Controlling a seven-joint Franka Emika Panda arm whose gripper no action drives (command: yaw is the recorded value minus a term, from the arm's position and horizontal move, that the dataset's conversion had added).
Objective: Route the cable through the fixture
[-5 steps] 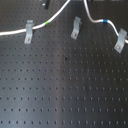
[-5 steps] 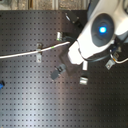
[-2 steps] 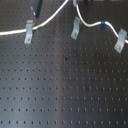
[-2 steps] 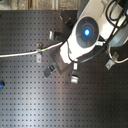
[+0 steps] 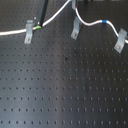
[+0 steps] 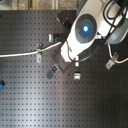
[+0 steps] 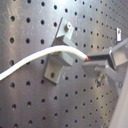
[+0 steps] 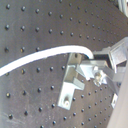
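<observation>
The pincer (image 7: 92, 59) is pinched closed on the cable (image 7: 35, 61), both wrist views showing its metal fingers meeting on the cord just past a bracket (image 7: 56, 70), likely so the free run can be steered into that clip's slot. In the first exterior view the cable (image 5: 60, 16) is a thin, white, pliant cord sweeping across the counter (image 5: 65, 90) from about 9 o'clock up toward 12, then on to 3, with a green band (image 5: 36, 27) at the leftmost clip (image 5: 29, 32) and a blue band (image 5: 104, 22) between the middle clip (image 5: 75, 29) and the right clip (image 5: 119, 41). The clips are small, angled, grey metal pieces fixed upright; the counter is a matt black board drilled with a regular grid of holes. In the second exterior view the arm's glossy white body (image 6: 85, 30) hides the grasp.
</observation>
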